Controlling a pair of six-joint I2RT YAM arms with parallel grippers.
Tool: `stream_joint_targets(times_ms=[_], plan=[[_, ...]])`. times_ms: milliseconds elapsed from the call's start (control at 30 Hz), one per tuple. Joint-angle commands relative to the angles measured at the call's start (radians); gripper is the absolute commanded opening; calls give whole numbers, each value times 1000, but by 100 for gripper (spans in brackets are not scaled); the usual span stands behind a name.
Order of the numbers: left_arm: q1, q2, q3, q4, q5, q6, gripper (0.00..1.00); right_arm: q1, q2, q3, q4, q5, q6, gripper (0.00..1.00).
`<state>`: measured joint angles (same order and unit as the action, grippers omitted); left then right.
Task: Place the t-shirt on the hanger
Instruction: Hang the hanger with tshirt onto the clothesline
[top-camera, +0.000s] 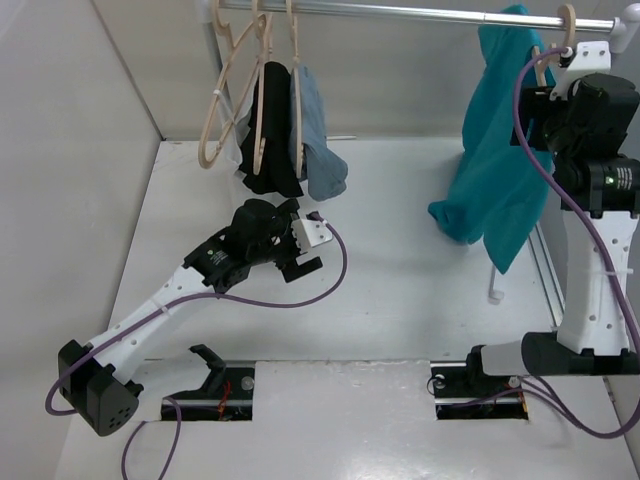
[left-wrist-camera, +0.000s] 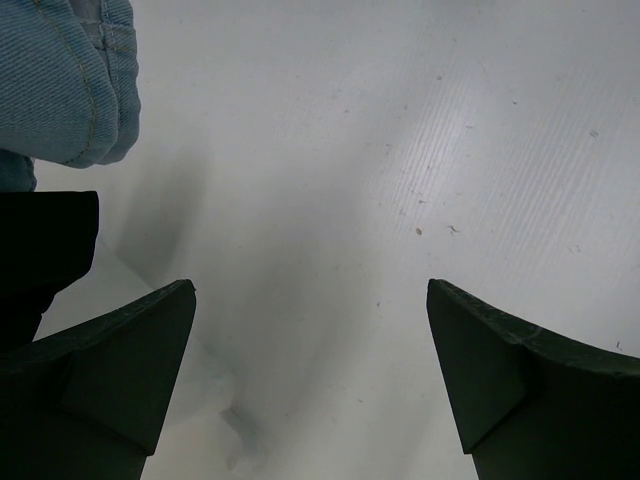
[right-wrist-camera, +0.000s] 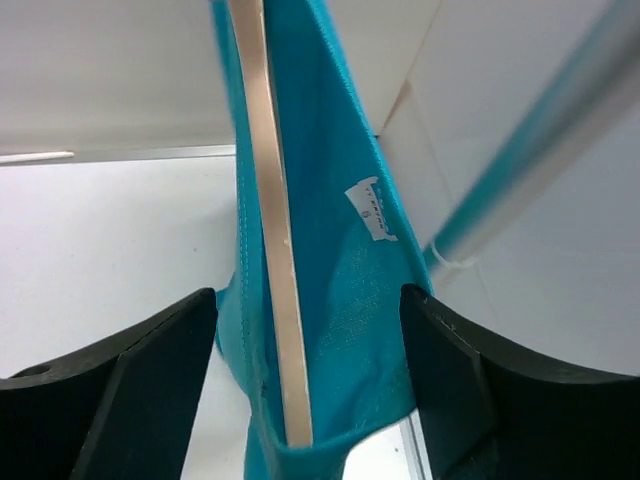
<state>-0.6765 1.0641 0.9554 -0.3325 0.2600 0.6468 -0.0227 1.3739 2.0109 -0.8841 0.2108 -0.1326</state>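
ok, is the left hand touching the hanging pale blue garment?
Apart. Left wrist view: the pale blue cloth garment sits top-left, bare table between it and the open left hand.

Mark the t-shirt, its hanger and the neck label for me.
t-shirt (top-camera: 495, 170): top view, hanging body cloth.
hanger (right-wrist-camera: 275, 220): right wrist view, beige arm.
label (right-wrist-camera: 372, 212): right wrist view, white tag middle.

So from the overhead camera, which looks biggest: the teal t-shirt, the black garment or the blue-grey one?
1. teal t-shirt, clearly largest.
2. black garment.
3. blue-grey garment, slightly narrower than the black one; they overlap, so that call is close.
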Motion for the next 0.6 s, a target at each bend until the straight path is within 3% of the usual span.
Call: stream_joint_targets(times_ms=[0,33,67,100,133,267,400,567], plan=[[5,-30,-12,32,19,-19,100,27,-67,0,-42,88,-27,79],[5,-30,-12,32,30,-19,100,42,-85,0,-42,97,-47,87],[5,-21,-12,23,39,-19,100,53,-85,0,-42,107,-59,87],[5,-21,-12,23,39,-19,100,78,-99,9,-42,107,-73,98],[5,-21,-12,23,39,-19,100,93,-99,18,-42,117,-102,100],[5,-12,-3,13,48,-19,100,196,-99,90,-78,192,-182,100],[5,-3,-3,13,48,-29,100,303,-153,46,26,298,-304,100],[5,-3,-55,50,36,-119,100,492,-214,-94,123,181,-393,100]])
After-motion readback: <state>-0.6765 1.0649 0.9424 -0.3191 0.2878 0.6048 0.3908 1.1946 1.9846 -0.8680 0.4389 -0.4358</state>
